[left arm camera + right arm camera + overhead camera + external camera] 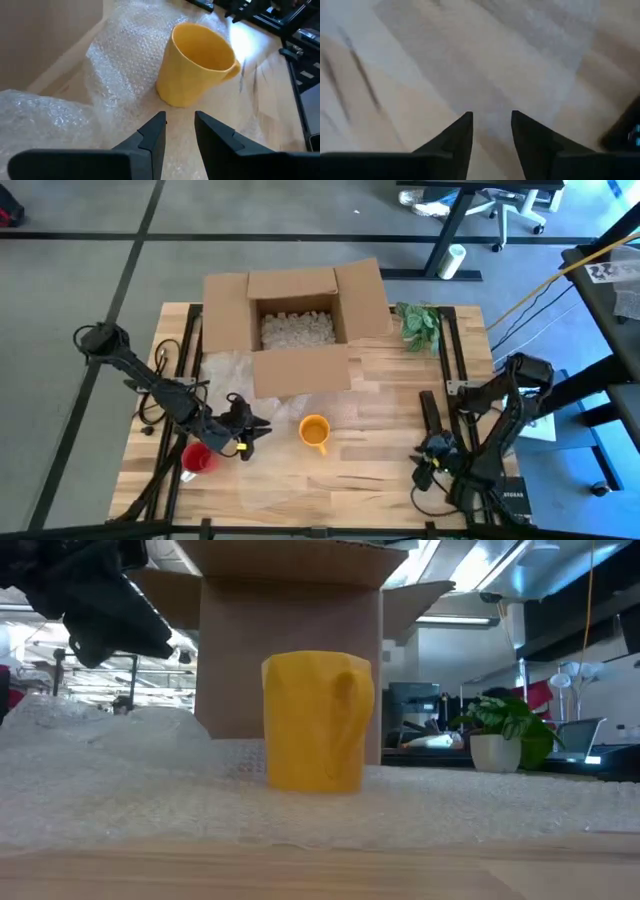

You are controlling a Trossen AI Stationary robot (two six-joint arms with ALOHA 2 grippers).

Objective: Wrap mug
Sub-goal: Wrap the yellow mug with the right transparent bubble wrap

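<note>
A yellow mug [314, 432] stands upright on a sheet of clear bubble wrap [225, 375] spread on the table in front of the box; the mug [196, 63] shows its handle toward the table's near right. My left gripper [258, 430] hovers just left of the mug, open, with nothing between its fingers [180, 122]. My right gripper [425, 470] waits near the table's right front, open over bare wood [490, 120].
An open cardboard box [297, 320] with packing peanuts stands at the table's far middle. A red cup [197, 459] sits near the left front. A small potted plant [420, 323] is at the far right. Bare wood lies between the mug and the right arm.
</note>
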